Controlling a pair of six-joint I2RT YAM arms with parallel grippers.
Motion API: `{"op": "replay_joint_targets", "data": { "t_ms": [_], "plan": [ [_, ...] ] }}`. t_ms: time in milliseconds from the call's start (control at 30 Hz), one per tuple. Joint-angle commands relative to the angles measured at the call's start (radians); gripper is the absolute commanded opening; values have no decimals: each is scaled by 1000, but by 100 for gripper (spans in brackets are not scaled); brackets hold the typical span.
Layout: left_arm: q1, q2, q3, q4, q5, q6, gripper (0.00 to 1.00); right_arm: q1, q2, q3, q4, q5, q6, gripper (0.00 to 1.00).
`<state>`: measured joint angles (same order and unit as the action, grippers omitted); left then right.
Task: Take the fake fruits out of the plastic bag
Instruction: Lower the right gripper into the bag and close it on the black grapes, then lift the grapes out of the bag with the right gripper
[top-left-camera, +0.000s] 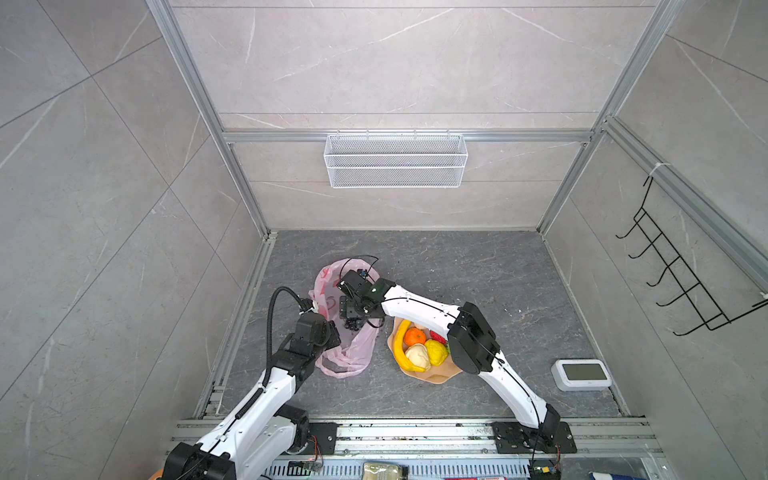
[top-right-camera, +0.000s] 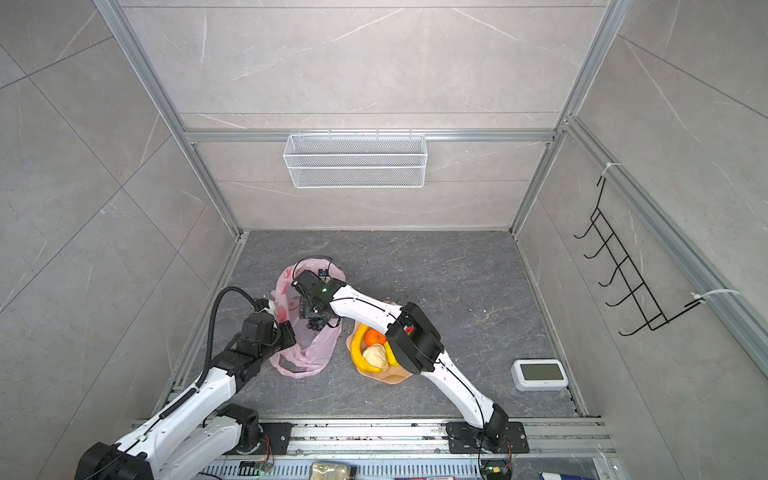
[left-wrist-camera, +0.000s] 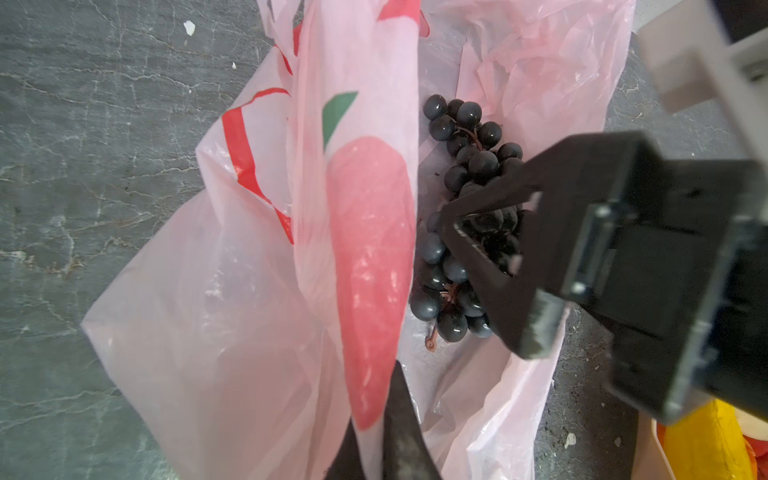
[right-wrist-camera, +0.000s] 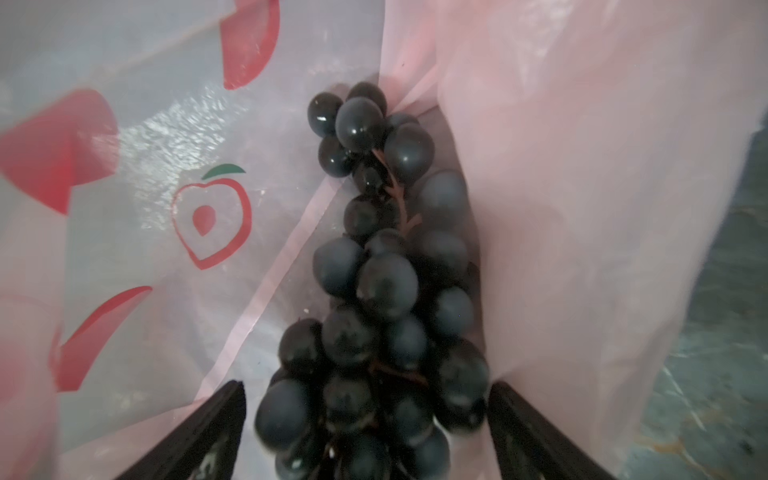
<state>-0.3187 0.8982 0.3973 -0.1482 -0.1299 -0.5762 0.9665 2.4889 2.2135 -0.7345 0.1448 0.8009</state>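
Inside the plastic bag (top-left-camera: 353, 349) the way down to the grape bunch (left-wrist-camera: 482, 164) is taken by the right gripper (right-wrist-camera: 368, 390), its jaws spread either side of the bunch, pink film close on both flanks. In both top views the left gripper (top-left-camera: 330, 334), pinching the bag wall, blocks 8 o'clock of the bag; the fruit-laden plate (top-left-camera: 436, 377) blocks 4 o'clock. Bare tabletop (top-left-camera: 478, 270) lies from 12 to 2 o'clock

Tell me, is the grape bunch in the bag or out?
In. The grape bunch lies inside the plastic bag, pink film either side; the right gripper's open fingers straddle it.
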Motion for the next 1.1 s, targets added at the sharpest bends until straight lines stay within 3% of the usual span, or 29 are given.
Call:
{"op": "replay_joint_targets", "data": {
  "t_ms": [0,200,533,1067],
  "plan": [
    [0,-14,0,33,-20,-16,0,0,58,71,-79,9,14,92],
    [-1,-14,-1,32,-16,-15,0,1,134,167,-136,25,5,92],
    [-1,-21,-5,34,-20,-19,0,15,352,535,-342,83,-19,84],
    [-1,5,4,38,-12,-16,0,15,222,451,-243,47,-70,54]
  ]
}}
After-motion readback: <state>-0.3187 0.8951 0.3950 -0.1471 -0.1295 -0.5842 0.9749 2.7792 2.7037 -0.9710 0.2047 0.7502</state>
